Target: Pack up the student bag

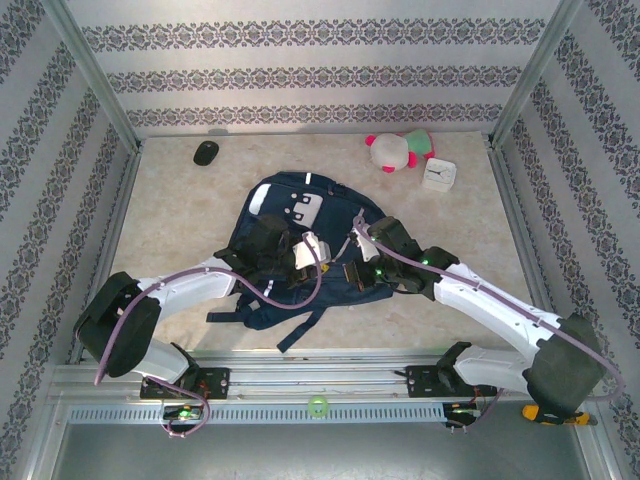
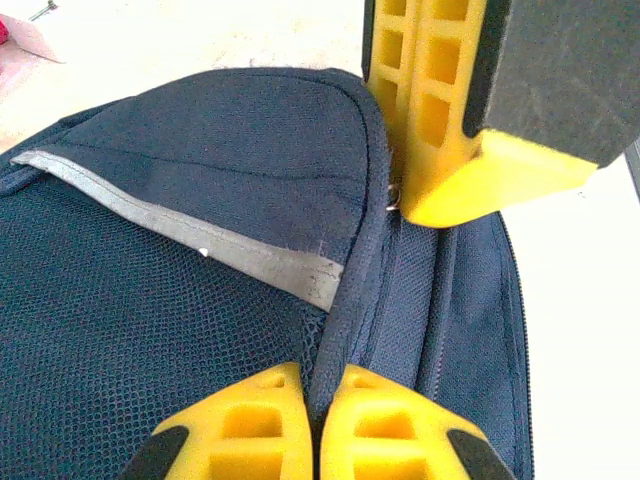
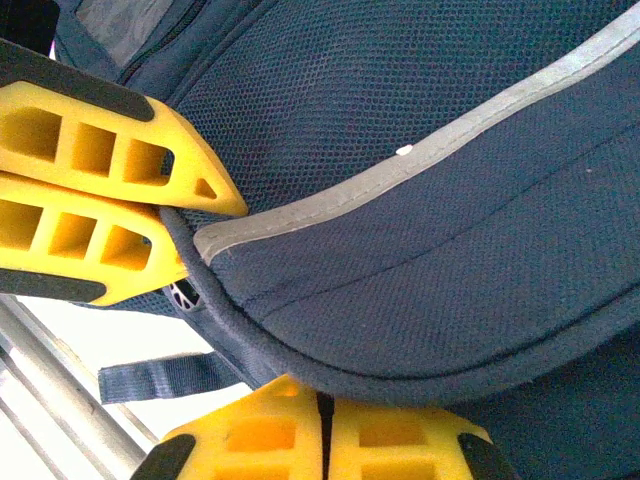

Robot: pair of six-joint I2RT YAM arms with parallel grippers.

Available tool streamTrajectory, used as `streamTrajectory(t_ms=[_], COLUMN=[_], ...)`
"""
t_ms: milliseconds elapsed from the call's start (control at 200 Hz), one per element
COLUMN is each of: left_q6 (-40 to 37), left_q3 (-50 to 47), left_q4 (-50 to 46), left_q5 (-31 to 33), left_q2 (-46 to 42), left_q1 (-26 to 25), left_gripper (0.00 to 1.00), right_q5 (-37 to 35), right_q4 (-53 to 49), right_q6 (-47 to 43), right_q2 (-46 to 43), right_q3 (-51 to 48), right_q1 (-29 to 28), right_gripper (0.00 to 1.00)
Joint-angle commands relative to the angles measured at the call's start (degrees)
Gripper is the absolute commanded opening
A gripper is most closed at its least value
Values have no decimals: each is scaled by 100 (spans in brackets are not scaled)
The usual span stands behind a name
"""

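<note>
Packing begins: the left gripper and the right gripper both pinch shut on the piped seam of the student bag, which sprawls beneath and beyond their fingertips; soft, limp fabric will likely sag and drag; the stiffer seam edge seems the surest hold.

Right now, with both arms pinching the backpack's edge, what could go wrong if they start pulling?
1. Both sets of jaws are shut on only the thin piped edge of the student bag; it may slip free when pulled.
2. They grip close together, so pulling apart could strain that seam.
3. The loose straps trail toward the rail and might snag.
</note>
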State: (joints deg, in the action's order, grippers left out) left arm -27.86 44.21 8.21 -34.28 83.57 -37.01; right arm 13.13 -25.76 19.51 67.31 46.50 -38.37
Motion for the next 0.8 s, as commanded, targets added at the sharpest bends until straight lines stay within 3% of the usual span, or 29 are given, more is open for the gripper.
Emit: streamTrajectory(t_ms=[0,185,275,395,615,794], left_q6=[274,394,421,358,-192,-578], left_q3=[-15,-75,-85,-240,-233,-190], left_q4=[292,358,278,189,-840,-1459], left_q5=[-644,-742,-793,-760,-1200,-1622], left_q2=[-278,-349,-373,-483,-792,-894], left_q1=[9,35,67,256,570,573], left_gripper=[0,0,0,0,0,0], right_q5=[-289,-446,-409,-400,-139,242], right_q4=[273,342,328,156,-139,72], right_q6=[17,27,28,62,-79,-141], right_q2=[115,139,57,-156,-440,-313], right_q3=[-106,-105,-149,-253,-387,-402], right_q1=[53,62,138,383,1277,1411], right_gripper=[7,11,0,0,0,0])
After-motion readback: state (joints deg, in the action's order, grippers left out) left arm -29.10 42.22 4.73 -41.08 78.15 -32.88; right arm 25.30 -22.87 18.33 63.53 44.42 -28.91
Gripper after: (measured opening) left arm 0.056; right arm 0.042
